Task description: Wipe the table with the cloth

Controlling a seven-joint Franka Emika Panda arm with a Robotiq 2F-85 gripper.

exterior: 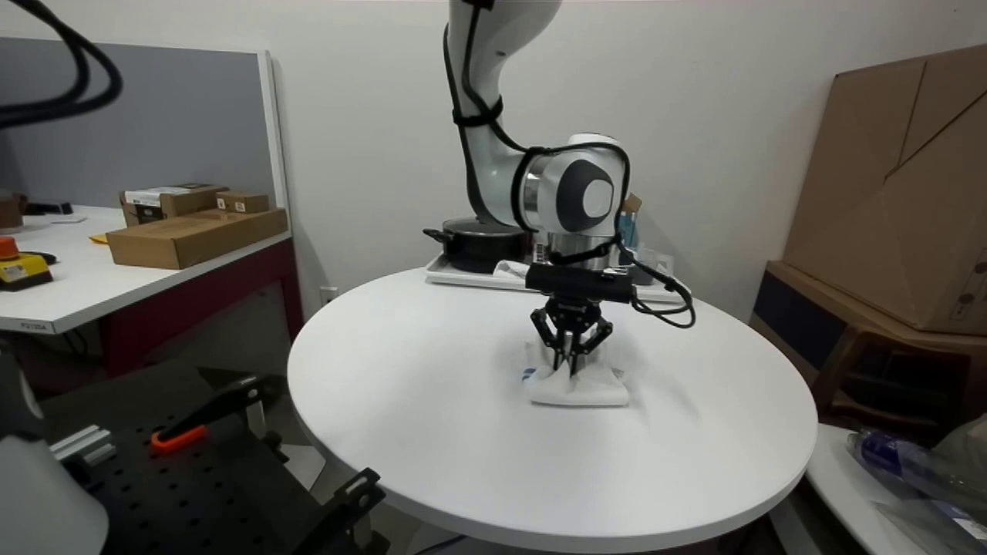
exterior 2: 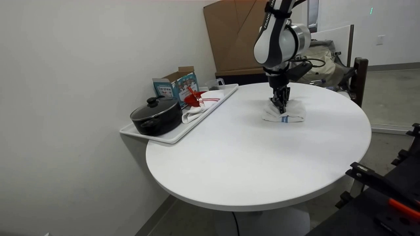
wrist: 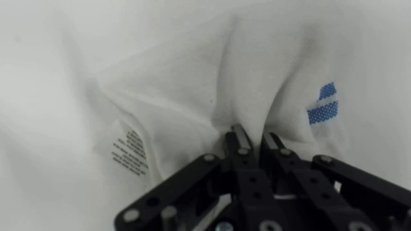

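A white cloth (exterior: 582, 389) with blue stripes lies folded on the round white table (exterior: 432, 432). It also shows in an exterior view (exterior 2: 295, 111) and in the wrist view (wrist: 179, 86), where a printed label sticks out on its left. My gripper (exterior: 569, 362) points down onto the middle of the cloth. In the wrist view the fingers (wrist: 255, 136) are shut on a pinched fold that rises between the fingertips. The rest of the cloth is spread on the table around the fingers. The gripper also shows in an exterior view (exterior 2: 283, 109).
A white tray (exterior 2: 178, 132) at the table edge by the wall holds a black lidded pot (exterior 2: 157, 118), a blue box (exterior 2: 185, 86), a red utensil (exterior 2: 193, 98), a striped towel (exterior 2: 210, 98) and a clear cup (exterior 2: 214, 84). A large cardboard box (exterior: 894, 193) stands beyond the table.
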